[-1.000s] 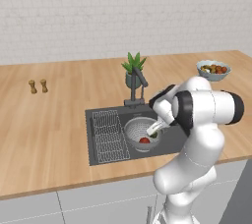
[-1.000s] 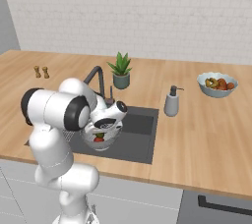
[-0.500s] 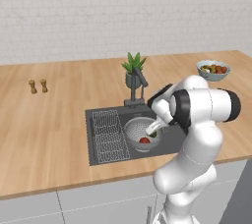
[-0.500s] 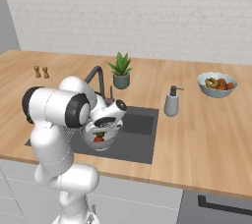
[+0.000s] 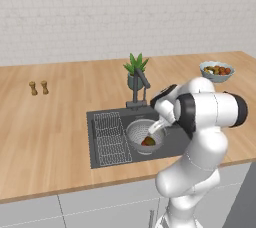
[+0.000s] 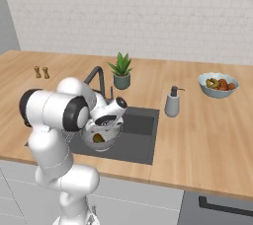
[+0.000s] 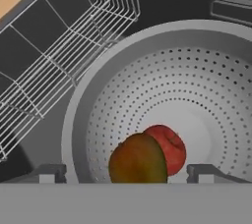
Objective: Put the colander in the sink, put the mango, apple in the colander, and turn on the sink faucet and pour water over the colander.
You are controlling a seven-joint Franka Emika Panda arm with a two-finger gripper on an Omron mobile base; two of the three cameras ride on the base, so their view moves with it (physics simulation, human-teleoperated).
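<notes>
The gripper [image 7: 126, 171] has just let go: its 2 fingertips [image 7: 49, 173] now stand wide apart at either side of the hand view, with nothing between them, where a second ago the jaws were part-closed. Below them the mango [image 7: 139, 160] lies free in the bottom of the colander [image 7: 98, 105], touching the apple [image 7: 170, 147] that sits just beyond it. Both base views agree: the colander [image 5: 142, 134] sits in the sink [image 5: 107, 144], to the right of the wire rack [image 5: 111, 137], and fruit shows inside it (from the right base view the mango [image 6: 99, 138] is the green-orange spot under the hand).

So, as I judge it, 2 of the task's parts are settled: colander in the basin, both fruits inside. What is left is the water. The sink faucet [image 5: 141, 83] stands at the far edge of the sink, just in front of the potted plant [image 5: 135, 68], and no stream runs from it. The arm would need to lift clear of the colander first, then reach back to the tap.
</notes>
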